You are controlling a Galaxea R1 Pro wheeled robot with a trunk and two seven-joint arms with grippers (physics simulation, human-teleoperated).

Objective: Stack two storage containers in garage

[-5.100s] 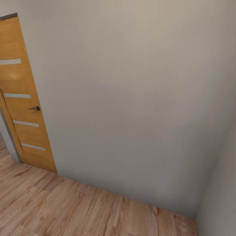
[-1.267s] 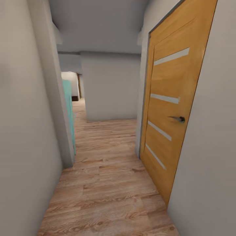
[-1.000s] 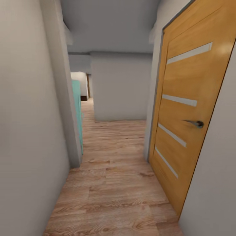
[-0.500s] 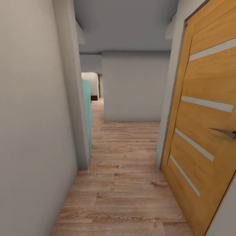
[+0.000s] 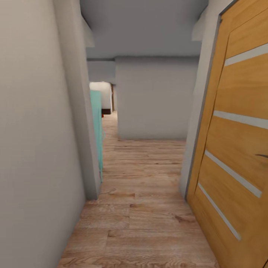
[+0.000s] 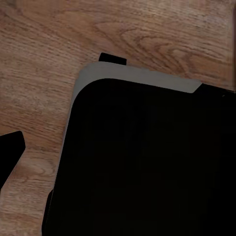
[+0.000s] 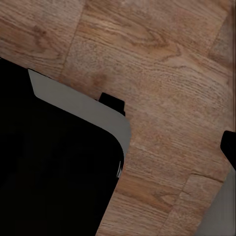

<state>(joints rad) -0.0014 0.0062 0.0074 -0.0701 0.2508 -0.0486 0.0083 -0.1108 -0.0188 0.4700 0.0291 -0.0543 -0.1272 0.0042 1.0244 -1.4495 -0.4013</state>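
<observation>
Ahead, a narrow hallway runs between a pale wall (image 5: 33, 149) on the left and an orange wooden door (image 5: 238, 149) with pale horizontal strips on the right. Past the left wall's corner, a teal panel (image 5: 96, 130) juts slightly into the passage. Light wood plank flooring (image 5: 145, 208) lies open down the middle, leading to a grey wall (image 5: 154, 100) straight ahead, with an opening to its left where the planks run on. Both wrist views look down on the same planks, with a dark, grey-edged body of the robot (image 6: 142, 162) (image 7: 54, 167) over them. Whether either pincer is wide or narrow cannot be told, and where the storage containers are cannot be told.
</observation>
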